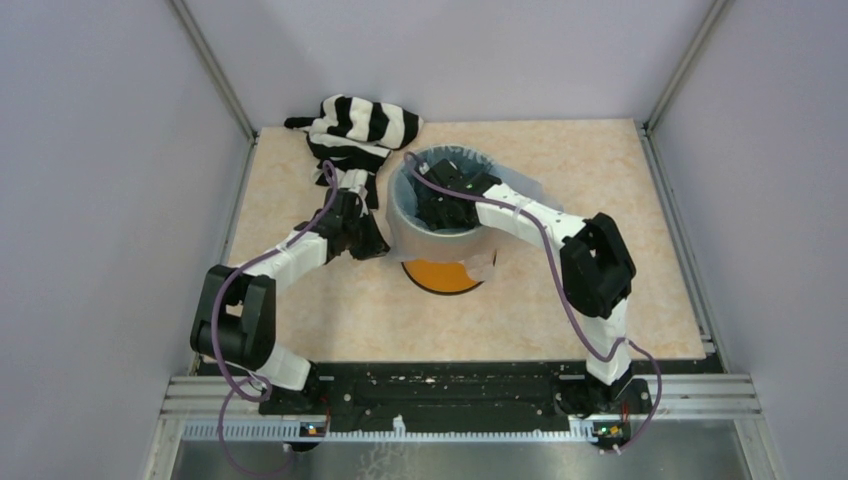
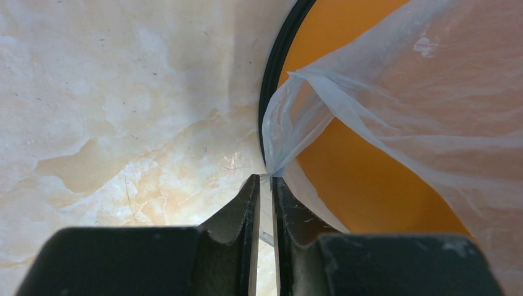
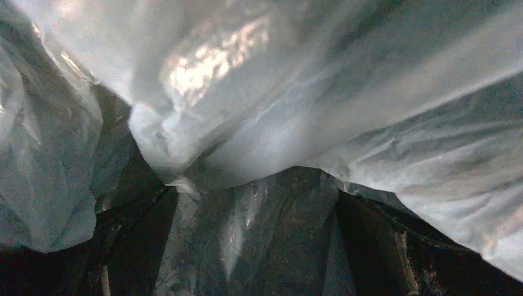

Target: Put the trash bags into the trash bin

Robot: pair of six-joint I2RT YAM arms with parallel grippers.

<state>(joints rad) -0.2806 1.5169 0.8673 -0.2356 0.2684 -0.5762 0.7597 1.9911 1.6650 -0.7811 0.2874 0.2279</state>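
Because the left pincer (image 2: 264,183) clamps a fold of the trash bag (image 2: 432,92), which lines the trash bin (image 2: 382,191) and drapes outside its left wall, a hard pull could tear it or tip the bin. The right pincer (image 1: 442,205), deep inside, is open and grips nothing.

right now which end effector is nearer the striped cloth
Left. The left end effector sits close beside the striped cloth; the right end effector is farther, down inside the trash bin.
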